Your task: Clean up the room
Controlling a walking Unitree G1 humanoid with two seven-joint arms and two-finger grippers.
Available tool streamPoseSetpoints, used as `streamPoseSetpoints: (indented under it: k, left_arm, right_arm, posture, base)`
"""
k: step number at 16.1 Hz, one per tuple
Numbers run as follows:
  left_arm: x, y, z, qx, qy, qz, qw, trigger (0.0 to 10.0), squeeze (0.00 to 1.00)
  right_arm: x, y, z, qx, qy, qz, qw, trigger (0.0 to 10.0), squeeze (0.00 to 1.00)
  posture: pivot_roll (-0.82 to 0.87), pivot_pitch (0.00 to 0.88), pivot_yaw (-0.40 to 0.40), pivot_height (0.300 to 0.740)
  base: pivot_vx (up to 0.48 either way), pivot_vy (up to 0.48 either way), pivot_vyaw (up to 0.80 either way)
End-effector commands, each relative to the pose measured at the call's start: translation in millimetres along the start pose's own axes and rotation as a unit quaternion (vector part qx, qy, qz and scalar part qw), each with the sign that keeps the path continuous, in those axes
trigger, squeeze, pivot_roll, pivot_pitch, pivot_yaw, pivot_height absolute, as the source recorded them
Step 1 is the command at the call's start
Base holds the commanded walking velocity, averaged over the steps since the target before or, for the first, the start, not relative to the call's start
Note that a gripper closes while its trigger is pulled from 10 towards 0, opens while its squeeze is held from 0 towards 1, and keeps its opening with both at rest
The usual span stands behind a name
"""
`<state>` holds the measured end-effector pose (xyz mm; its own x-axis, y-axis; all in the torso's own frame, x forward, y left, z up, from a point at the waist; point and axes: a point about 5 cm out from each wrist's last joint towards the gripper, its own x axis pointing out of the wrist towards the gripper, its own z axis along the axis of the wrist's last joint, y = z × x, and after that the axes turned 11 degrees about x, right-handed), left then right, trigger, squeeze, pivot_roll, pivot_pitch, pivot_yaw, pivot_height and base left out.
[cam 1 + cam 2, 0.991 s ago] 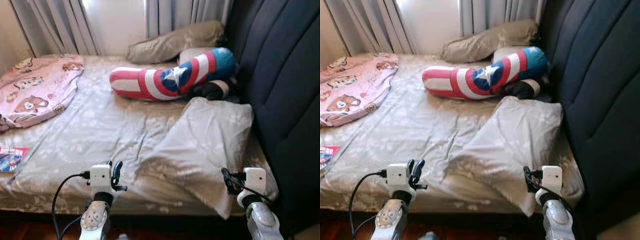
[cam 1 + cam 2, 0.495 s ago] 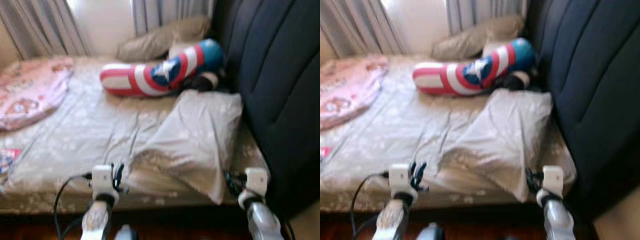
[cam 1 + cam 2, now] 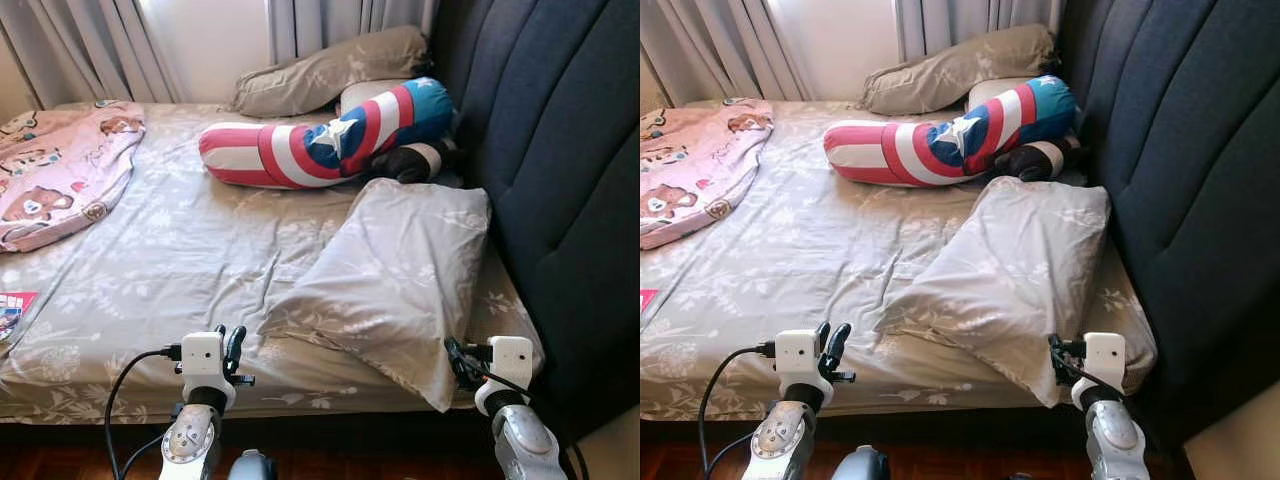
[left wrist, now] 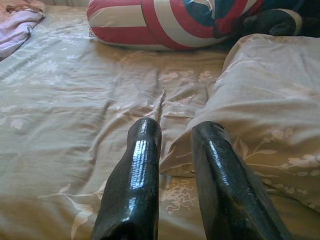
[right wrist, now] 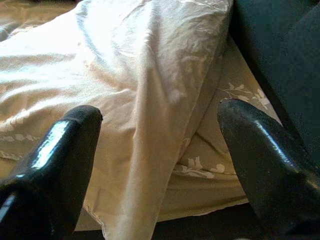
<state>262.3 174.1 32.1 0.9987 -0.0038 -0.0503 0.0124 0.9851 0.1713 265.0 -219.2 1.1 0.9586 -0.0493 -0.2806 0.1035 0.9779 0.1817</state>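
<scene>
You have the bed (image 3: 180,260) filling most of the frame, with the dark headboard (image 3: 560,170) down the right side and curtains (image 3: 90,50) across the top. Compared with half a second ago the picture is sharp again and the whole scene sits a little differently, so the camera has settled; nothing on the bed itself seems to have moved. That likely means the walk-up is over and you can begin reaching.

The grey pillow (image 3: 400,270) lies askew at lower right, its corner hanging over the bed's near edge. The striped bolster (image 3: 320,140) lies across the upper middle, a second pillow (image 3: 330,70) behind it, a pink blanket (image 3: 50,170) at upper left, and what may be a small booklet (image 3: 12,310) at the left edge.

Your right gripper (image 5: 160,165) hangs at lower right, spread wide, with the pillow's corner just ahead of it. Your left gripper (image 4: 172,185) sits at lower left, fingers narrowly apart, holding nothing.
</scene>
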Motion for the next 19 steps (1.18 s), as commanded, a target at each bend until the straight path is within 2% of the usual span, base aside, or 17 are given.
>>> streamPoseSetpoints:
  k: [1, 14, 19]
  left_arm:
    - [1.4, 1.7, 0.7, -0.006, 0.003, 0.003, 1.0, 10.0, 0.0]
    - [2.3, 2.3, 0.5, 0.0, 0.003, -0.004, 1.0, 10.0, 0.0]
    - [2.4, 2.9, 0.8, 0.006, 0.002, -0.009, 1.0, 10.0, 0.0]
  right_arm:
    - [1.7, 2.5, 1.5, 0.0, -0.001, 0.004, 1.0, 10.0, 0.0]
    - [2.3, 5.3, 0.0, -0.003, 0.003, 0.007, 1.0, 10.0, 0.0]
    - [3.4, 5.0, 0.7, -0.005, 0.004, 0.005, 1.0, 10.0, 0.0]
  posture:
    - [-0.02, 0.0, -0.011, 0.658]
    - [-0.02, 0.0, -0.001, 0.658]
    - [-0.02, 0.0, 0.006, 0.658]
  base:
    - [0.0, 0.0, 0.0]
    - [0.0, 0.0, 0.0]
    - [0.26, 0.0, 0.0]
